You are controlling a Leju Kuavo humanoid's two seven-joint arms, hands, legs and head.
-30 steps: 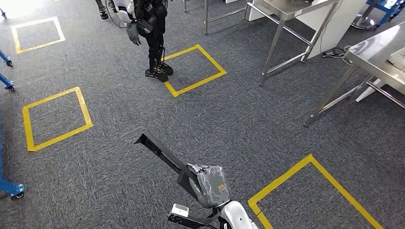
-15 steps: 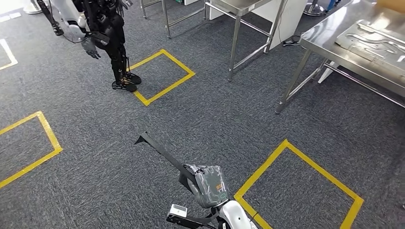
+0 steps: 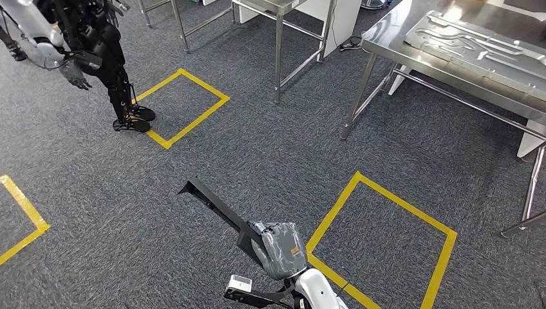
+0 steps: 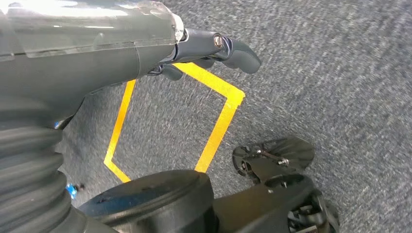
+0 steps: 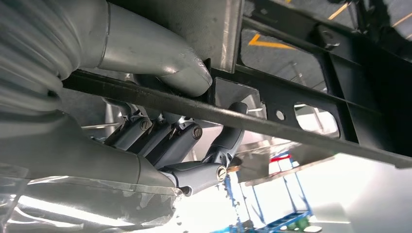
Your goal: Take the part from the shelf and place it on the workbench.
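The right hand (image 3: 281, 250) is clamped on the black part (image 3: 216, 207), which juts ahead of it. The workbench (image 3: 412, 48) lies well off, so I'd keep the part level. The left hand (image 4: 214, 48) hangs, fingers open, holding nothing.

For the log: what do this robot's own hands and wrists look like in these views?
The right hand has a grey back under a clear plastic-looking wrap, with an orange marking on it; its forearm below is glossy white, with a small white box on a black bracket. In the right wrist view, a thick light-grey thumb and darker jointed fingers with visible screws. The left hand has a grey ribbed cover and dark fingers.
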